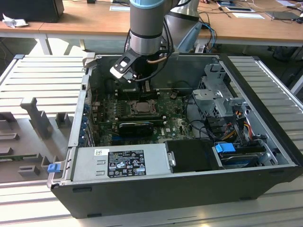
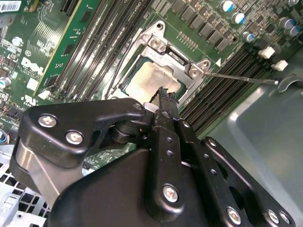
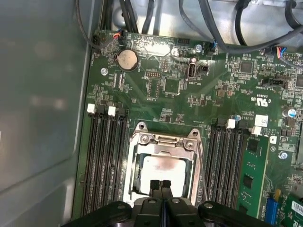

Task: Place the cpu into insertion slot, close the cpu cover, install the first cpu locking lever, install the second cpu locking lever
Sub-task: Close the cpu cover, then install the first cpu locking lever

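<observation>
Wooden desks (image 1: 71,21) line the back of the room. Before them a ribbed grey tabletop (image 1: 42,75) carries an open computer case (image 1: 189,189), lying on its side with its near wall toward the tabletop's front edge.

The exterior view takes in the whole case. A grey power supply (image 1: 120,163) lies along the near wall and a drive cage (image 1: 220,97) sits at the exterior view's right. The arm (image 1: 147,23) hangs over the green board (image 1: 173,125), close to the case's far wall.

The first wrist view looks straight down on the board. The cpu (image 3: 163,168) lies in the insertion slot (image 3: 134,165), and the cpu cover (image 3: 163,141) lies flat over it, the pale chip top showing through its window. Memory slots (image 3: 102,161) flank the socket on both sides. The pincer (image 3: 161,183) is clenched, tips pressed together with nothing between them, above the cpu's edge. Whether it touches the chip I cannot tell.

The second wrist view looks across from the side. There a thin locking lever (image 2: 241,78) sticks out from the cover's corner across the memory slots, and a second lever (image 2: 120,66) runs along the cover's opposite side.
</observation>
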Controlling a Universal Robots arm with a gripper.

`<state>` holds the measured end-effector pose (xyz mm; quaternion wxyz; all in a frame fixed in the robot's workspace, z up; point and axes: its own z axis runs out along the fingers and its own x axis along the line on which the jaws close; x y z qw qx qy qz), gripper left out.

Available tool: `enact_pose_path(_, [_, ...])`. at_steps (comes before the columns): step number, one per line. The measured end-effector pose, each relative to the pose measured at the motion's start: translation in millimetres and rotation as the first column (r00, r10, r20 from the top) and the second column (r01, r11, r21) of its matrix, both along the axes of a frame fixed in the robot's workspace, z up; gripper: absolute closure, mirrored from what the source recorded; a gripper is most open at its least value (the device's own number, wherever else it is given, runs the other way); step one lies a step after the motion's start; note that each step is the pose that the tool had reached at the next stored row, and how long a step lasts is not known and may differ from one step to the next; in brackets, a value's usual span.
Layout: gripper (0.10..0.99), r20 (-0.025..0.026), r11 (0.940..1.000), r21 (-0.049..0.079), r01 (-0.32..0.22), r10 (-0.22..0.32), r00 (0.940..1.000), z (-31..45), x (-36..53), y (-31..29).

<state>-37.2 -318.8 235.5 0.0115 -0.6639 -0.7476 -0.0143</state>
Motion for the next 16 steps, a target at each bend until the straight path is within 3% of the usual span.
enact_pose_path(6, [0.980, 0.0002, 1.0000, 0.000, 0.000, 0.000, 1.0000, 0.9, -3.0, 0.0])
enact_pose_path(16, [0.980, 0.0001, 1.0000, 0.000, 0.000, 0.000, 1.0000, 17.0, -3.0, 0.0])
